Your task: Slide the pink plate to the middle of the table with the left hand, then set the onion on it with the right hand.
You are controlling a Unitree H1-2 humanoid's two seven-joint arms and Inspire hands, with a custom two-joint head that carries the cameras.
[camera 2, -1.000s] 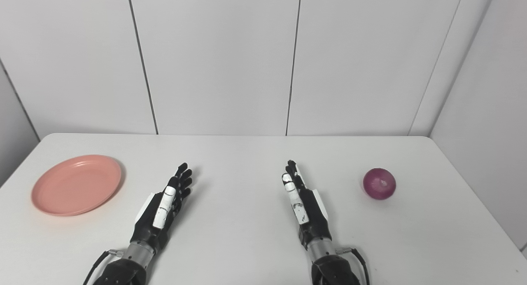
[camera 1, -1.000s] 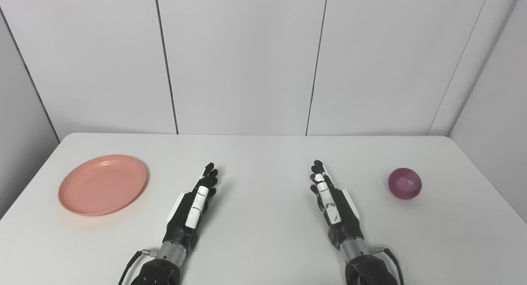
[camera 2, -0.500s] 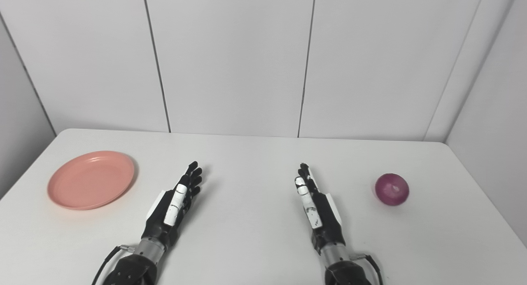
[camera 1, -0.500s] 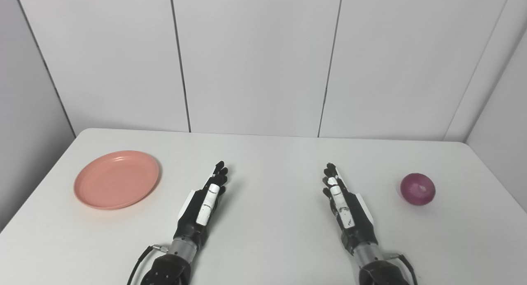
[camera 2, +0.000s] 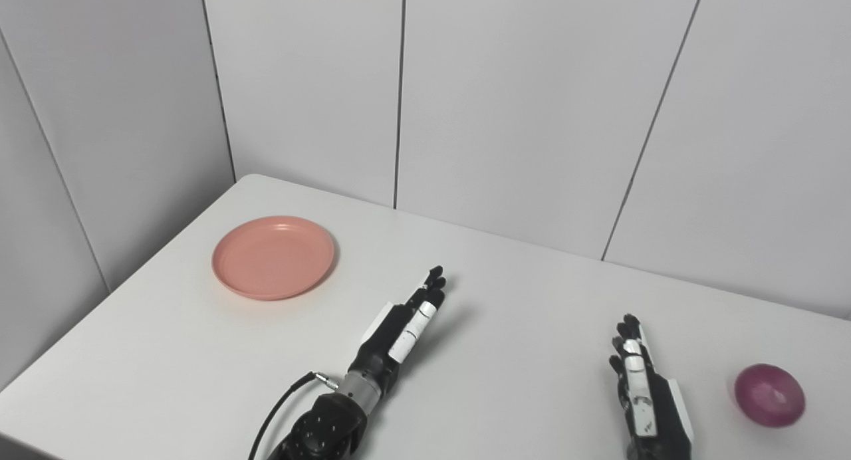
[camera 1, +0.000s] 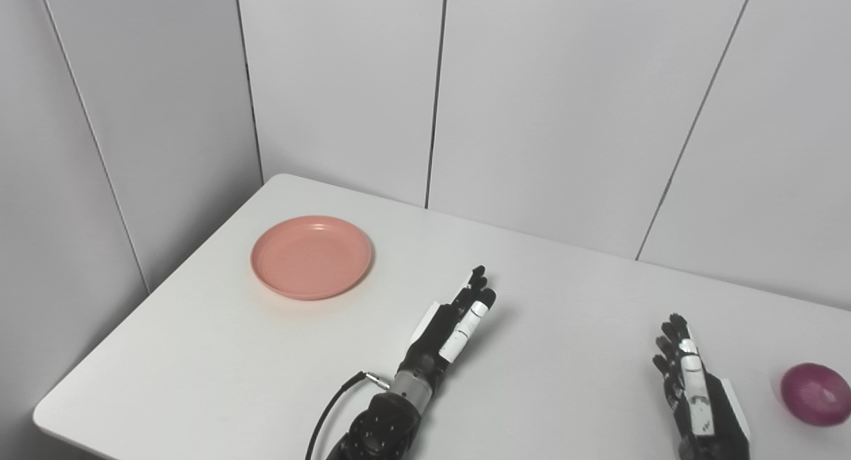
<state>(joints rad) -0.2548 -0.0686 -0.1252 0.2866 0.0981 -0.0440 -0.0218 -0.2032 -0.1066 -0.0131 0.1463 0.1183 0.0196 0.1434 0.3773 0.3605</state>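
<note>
Left eye view showed the round, shallow pink plastic plate [camera 1: 311,256] lying flat toward the far left corner of the smooth white tabletop [camera 1: 219,353], close to the left edge and near the back wall panels. The left hand [camera 1: 452,324] lay low over the tabletop, well apart from the plate, its fingers [camera 1: 480,294] extended, slightly apart and holding nothing. The right hand [camera 2: 643,387] rested near the bottom of the picture, fingers likewise straight and empty, with the round purple-red onion [camera 2: 769,394] just beside it to the right; whether either palm actually touched the surface was hard to judge from this angle. The first step, sliding the plate, had not begun. The next move likely called for the left hand to reach forward and to the left, past the plate's far-left rim, then draw it toward the centre. The stretch of tabletop between the two hands offered free room for that slide. The risk lay on the outer side: a push in the wrong direction could send the plate toward the nearby left edge.
</note>
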